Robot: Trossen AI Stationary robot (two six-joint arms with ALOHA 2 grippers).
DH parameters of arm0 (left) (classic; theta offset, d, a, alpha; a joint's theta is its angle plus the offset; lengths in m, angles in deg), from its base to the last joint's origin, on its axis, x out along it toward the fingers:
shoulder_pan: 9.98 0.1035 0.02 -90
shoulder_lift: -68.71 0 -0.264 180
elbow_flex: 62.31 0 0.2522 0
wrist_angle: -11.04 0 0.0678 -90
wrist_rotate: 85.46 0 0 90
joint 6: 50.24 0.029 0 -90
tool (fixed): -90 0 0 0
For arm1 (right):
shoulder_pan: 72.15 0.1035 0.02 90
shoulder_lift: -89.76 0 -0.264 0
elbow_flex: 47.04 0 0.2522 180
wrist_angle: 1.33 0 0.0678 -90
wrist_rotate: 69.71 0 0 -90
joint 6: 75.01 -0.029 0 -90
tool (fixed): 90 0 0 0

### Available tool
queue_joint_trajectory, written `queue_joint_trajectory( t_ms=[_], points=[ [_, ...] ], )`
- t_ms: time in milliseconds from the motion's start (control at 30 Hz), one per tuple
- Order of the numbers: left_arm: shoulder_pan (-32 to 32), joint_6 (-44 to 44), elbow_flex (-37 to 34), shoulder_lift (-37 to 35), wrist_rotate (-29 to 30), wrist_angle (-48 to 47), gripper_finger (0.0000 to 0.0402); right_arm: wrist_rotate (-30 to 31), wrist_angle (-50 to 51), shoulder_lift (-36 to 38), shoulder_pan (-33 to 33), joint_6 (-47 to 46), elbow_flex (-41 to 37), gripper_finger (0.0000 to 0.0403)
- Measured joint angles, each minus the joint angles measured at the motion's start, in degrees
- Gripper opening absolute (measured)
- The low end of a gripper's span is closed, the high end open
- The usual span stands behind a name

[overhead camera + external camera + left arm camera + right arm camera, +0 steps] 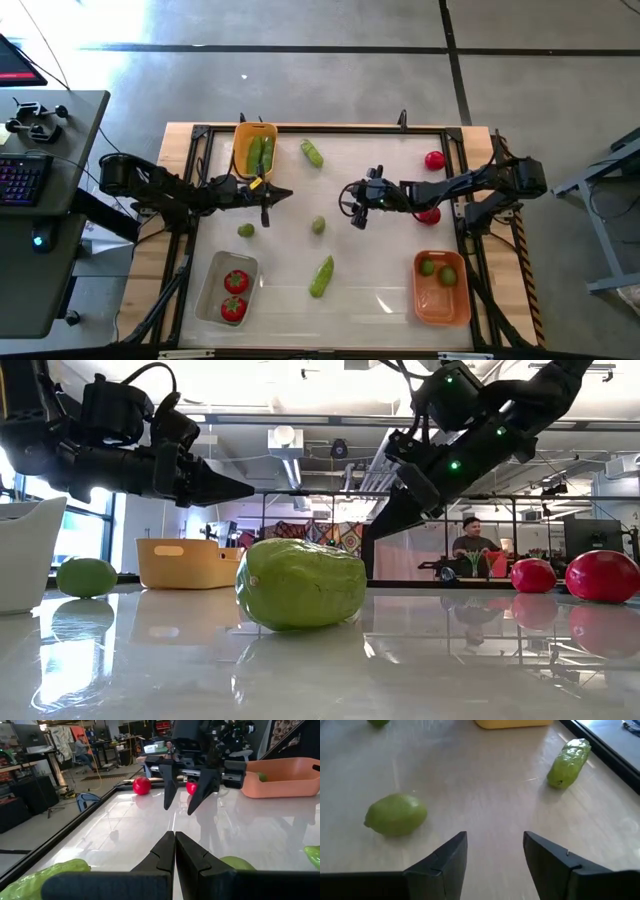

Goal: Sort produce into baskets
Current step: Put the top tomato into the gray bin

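Note:
My left gripper is shut and empty above the table's middle left, just near of the yellow basket, which holds cucumbers. My right gripper is open and empty above the table's middle. It faces a lime lying on the table. A second lime lies to the left. One cucumber lies by the yellow basket, another toward the near edge. Two tomatoes lie at the right. The clear basket holds two tomatoes. The orange basket holds two limes.
A raised dark frame borders the white tabletop. A desk with a keyboard stands off the table's left. In the low view a person sits in the room behind the table.

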Motion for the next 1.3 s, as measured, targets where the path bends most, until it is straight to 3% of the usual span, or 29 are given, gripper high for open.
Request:
queue_joint_trajectory(
  t_ms=[733,933,1300],
  points=[
    [0.0,0.0,0.0,0.0,0.0,0.0,0.0000,-0.4,3.9,0.6,0.0,-2.5,3.1,0.0186],
    [0.0,0.0,0.6,0.0,0.0,0.0,0.0000,-6.5,3.2,0.6,0.1,-2.5,3.1,0.0186],
    [0.0,1.0,0.8,0.0,0.0,-0.1,0.0000,-6.4,-1.3,-3.0,0.2,-3.4,3.1,0.0186]
  ],
)
